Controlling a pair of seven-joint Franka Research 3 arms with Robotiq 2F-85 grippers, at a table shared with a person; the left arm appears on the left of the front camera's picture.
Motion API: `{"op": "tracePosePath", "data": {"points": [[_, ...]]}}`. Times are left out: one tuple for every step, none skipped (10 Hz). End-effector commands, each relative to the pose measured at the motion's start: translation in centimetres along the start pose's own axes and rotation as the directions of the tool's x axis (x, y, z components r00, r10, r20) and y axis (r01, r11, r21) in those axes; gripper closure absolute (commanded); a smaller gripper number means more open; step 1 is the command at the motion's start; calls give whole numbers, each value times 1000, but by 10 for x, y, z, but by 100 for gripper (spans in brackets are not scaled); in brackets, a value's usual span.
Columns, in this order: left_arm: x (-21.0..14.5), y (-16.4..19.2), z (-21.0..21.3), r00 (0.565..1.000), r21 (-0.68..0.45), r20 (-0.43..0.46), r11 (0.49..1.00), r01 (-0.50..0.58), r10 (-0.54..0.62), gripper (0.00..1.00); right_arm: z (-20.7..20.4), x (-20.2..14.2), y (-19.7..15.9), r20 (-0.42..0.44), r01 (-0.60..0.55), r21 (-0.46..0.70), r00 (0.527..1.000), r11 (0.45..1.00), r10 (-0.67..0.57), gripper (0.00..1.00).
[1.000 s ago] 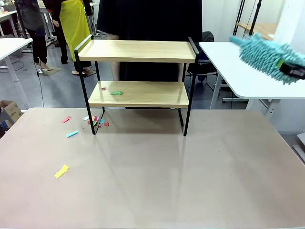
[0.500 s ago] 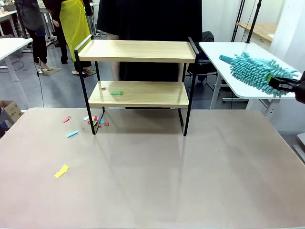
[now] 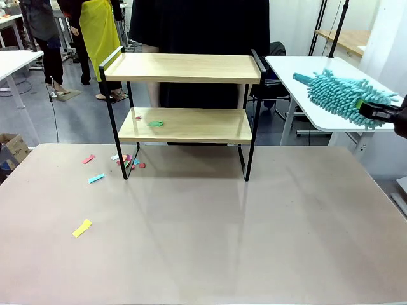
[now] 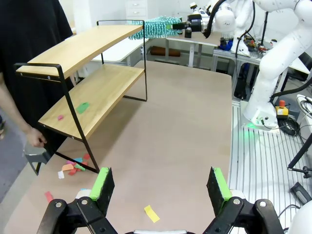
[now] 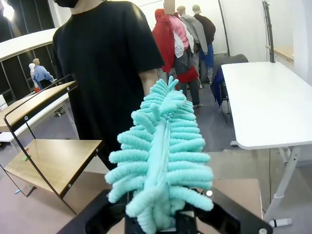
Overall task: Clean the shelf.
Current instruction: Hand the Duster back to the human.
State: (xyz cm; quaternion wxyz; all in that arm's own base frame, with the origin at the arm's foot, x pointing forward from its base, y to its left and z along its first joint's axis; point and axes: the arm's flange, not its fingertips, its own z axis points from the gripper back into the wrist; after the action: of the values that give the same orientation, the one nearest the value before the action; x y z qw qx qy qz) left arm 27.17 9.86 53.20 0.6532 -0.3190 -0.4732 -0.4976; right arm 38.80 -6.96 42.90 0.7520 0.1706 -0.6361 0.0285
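Paper scraps (image 3: 95, 178) litter beige tabletop (image 3: 210, 235) beside shelf (image 3: 184, 95)

A large beige bench (image 3: 210, 241) fills the foreground. Behind it lie a grey floor (image 3: 76, 121), white tables (image 3: 318, 95) at either side, and a cardboard box (image 3: 11, 150) at left.

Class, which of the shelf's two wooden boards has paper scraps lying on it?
The lower board: a green scrap and a small red one lie there; the upper board is bare.
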Motion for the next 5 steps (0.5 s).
{"op": "tracePosePath", "data": {"points": [[2,2,-1,1000,1,21,1000,21,-21,0,0,0,1,-2,6,-1,1000,1000,-6,84],[2,2,-1,1000,1,21,1000,21,-21,0,0,0,1,-2,6,-1,1000,1000,-6,84],[2,2,-1,1000,1,21,1000,21,-21,0,0,0,1,-2,6,-1,1000,1000,-6,84],[2,2,-1,1000,1,21,1000,21,-21,0,0,0,1,-2,6,-1,1000,1000,-6,84],[2,2,-1,1000,1,21,1000,21,-21,0,0,0,1,-2,6,-1,1000,1000,-6,84]]}}
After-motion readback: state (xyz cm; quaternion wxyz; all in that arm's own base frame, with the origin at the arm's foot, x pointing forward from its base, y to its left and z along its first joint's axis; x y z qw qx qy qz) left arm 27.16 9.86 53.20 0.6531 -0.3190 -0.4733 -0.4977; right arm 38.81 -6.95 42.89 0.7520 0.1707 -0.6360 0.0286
